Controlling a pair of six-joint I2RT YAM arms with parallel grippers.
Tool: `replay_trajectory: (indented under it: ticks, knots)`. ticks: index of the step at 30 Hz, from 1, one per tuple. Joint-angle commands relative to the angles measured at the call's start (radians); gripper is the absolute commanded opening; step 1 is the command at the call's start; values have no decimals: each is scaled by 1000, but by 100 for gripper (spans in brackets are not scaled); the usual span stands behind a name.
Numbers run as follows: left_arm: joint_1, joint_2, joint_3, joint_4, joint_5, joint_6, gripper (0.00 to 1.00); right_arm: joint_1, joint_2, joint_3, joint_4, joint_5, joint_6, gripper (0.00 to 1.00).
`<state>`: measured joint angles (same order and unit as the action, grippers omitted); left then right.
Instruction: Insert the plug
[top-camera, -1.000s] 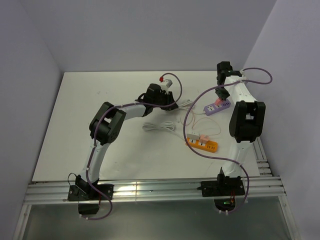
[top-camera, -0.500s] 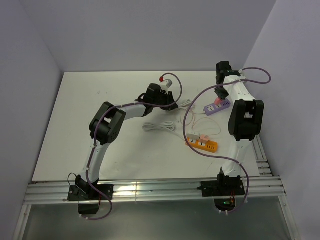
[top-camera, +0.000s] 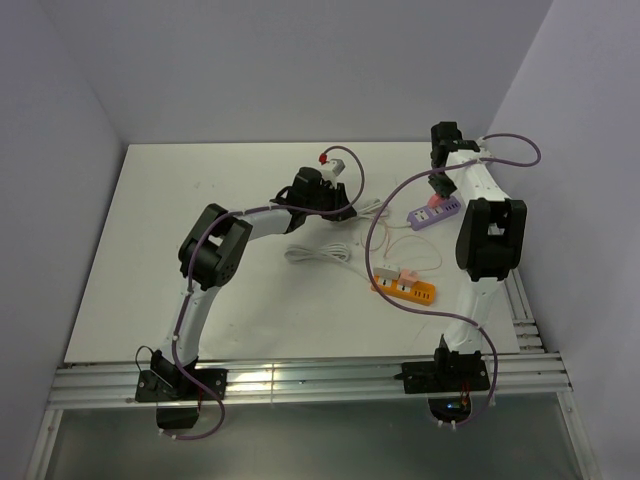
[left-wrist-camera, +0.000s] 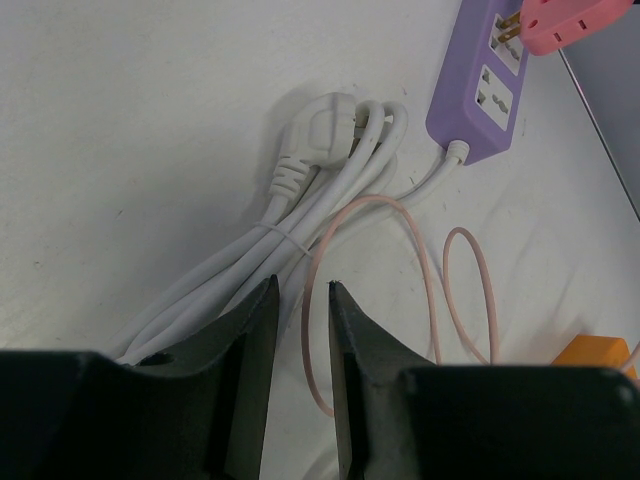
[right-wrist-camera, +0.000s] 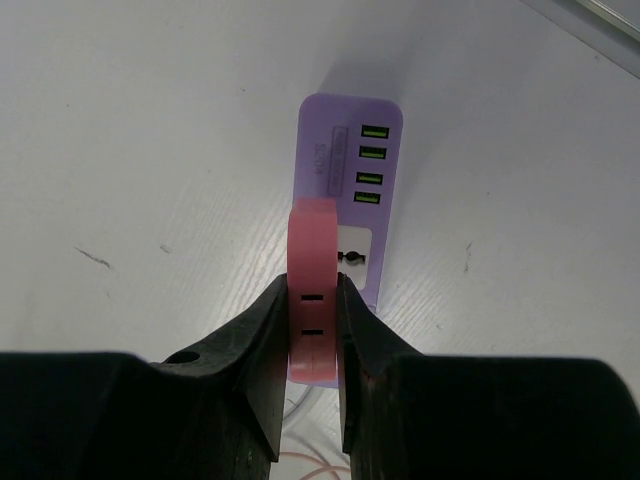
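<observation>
Pink rectangular plastic plug (right-wrist-camera: 313, 235): gripped edge-on between the clenched fingers of the right gripper (right-wrist-camera: 313, 300), at about 2 o'clock on the white table (top-camera: 200, 220) in the overhead view.

Change over the last second: slight. The right arm's elbow has edged toward 9 o'clock and the wrist with it, so the plug sits a touch nearer the middle of the lilac plastic power strip (right-wrist-camera: 345, 160). The left arm has not moved. Judgement: fine alignment over the socket, insertion not yet made.

Position: over the strip's near end, beside a universal socket, with four green-lit USB ports farther along at 12 o'clock in the right wrist view. In the left wrist view brass-coloured prongs project bare from the plug's 9 o'clock edge (so it is not seated), pointing at the strip's top face.

Appearance: matte pink, rounded corners, flat sides; two small dark slots on the narrow face toward the right wrist camera. No damage visible.

Left gripper (left-wrist-camera: 300, 300): fingers slightly apart, grasping nothing, poised above a bundled white cable (left-wrist-camera: 300, 210) with moulded white plug (left-wrist-camera: 320, 130).

Also present: thin looping pink cord (left-wrist-camera: 430, 270); orange plastic power strip (top-camera: 405, 288), at 6 o'clock from the lilac one.
</observation>
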<state>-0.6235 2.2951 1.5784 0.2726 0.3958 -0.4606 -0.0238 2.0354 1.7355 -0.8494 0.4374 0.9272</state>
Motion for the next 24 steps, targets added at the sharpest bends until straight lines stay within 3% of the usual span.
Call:
replay_trajectory:
  ticks: [1,24]
  knots:
    - [-8,-39,14,7,29,10,32,12,37,29,16,-15,16,0]
    - [-7,-19,9,14,43,2,31,10,62,49,78,-58,-97,0]
